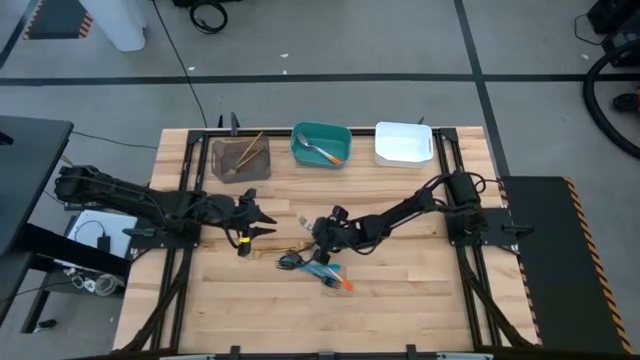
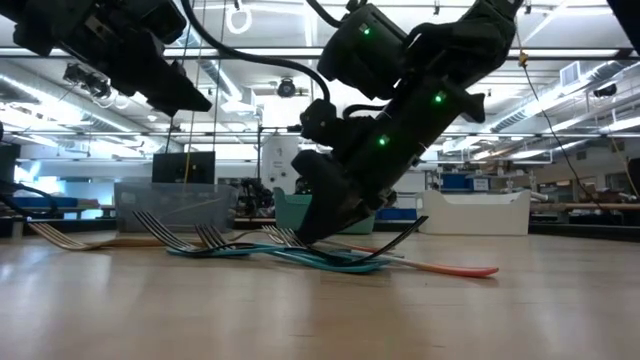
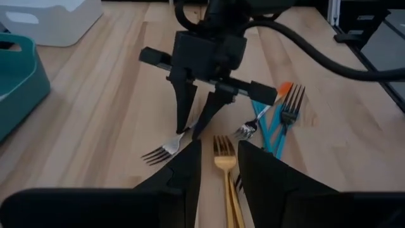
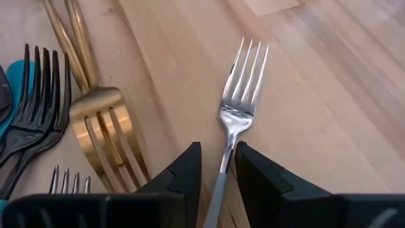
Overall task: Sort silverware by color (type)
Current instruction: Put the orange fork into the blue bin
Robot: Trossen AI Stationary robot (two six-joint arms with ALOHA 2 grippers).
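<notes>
Loose silverware lies mid-table (image 1: pixel 312 262): two gold forks (image 4: pixel 101 120), dark forks (image 4: pixel 35 107), and pieces with blue and orange handles (image 3: pixel 273 126). My right gripper (image 4: pixel 218 158) reaches down at the pile's far side and is closing on a silver fork (image 4: pixel 237 107). My left gripper (image 3: pixel 219 152) hovers well above the table to the pile's left (image 2: pixel 185 95), fingers almost together and holding nothing. The gold forks (image 3: pixel 223 155) lie on the table below it, seen through its narrow gap. My right gripper has the silver fork's handle just behind the head (image 4: pixel 224 155) between its two fingers (image 3: pixel 185 107). The fingers come from above, pointing steeply down, with their tips at the table (image 2: pixel 305 238). The fork sticks out forward, tines (image 3: pixel 155 154) low over the wood; it is not lifted yet.
Three bins stand along the far edge: a grey one (image 1: pixel 240 158) with gold pieces, a teal one (image 1: pixel 320 145) with an orange-handled piece, and a white one (image 1: pixel 403 143). Bare wood stretches toward the near edge (image 1: pixel 330 320).
</notes>
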